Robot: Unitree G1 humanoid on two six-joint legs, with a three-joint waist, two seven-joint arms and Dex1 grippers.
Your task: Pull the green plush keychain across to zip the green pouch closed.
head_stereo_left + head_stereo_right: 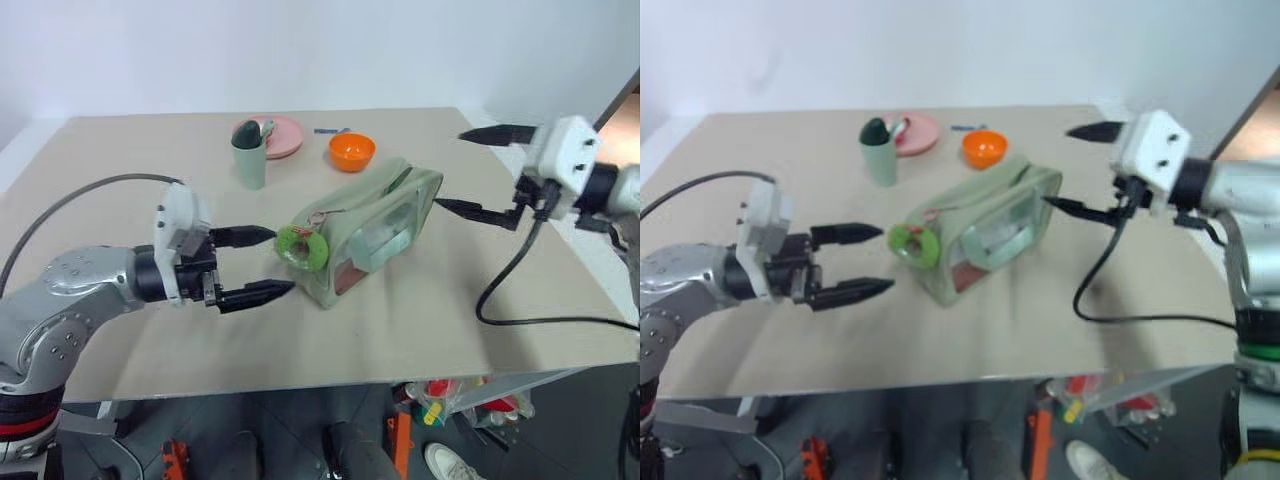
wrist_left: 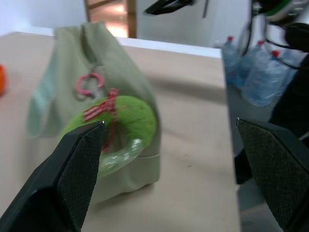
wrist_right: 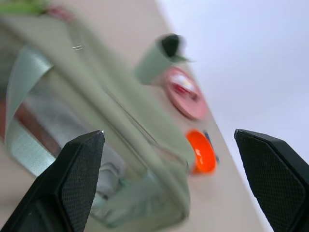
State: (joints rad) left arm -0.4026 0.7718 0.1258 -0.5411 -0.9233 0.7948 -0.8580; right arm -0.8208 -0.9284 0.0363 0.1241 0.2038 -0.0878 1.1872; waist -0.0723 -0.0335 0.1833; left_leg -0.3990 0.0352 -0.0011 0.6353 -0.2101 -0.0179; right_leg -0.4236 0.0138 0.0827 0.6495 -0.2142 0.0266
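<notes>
Table [image 1: 420, 330]: green plush keychain [image 1: 300, 246] just beyond left gripper [image 1: 262, 263] jaws.

Even, bright indoor light, soft faint shadows on the counter [image 1: 420, 320], right wrist view smeared by motion blur, green pouch [image 3: 120, 159] streaked, left wrist view's background soft

Fuzzy plush keychain [image 1: 301, 247], matt fabric pouch [image 1: 372, 225]
</notes>
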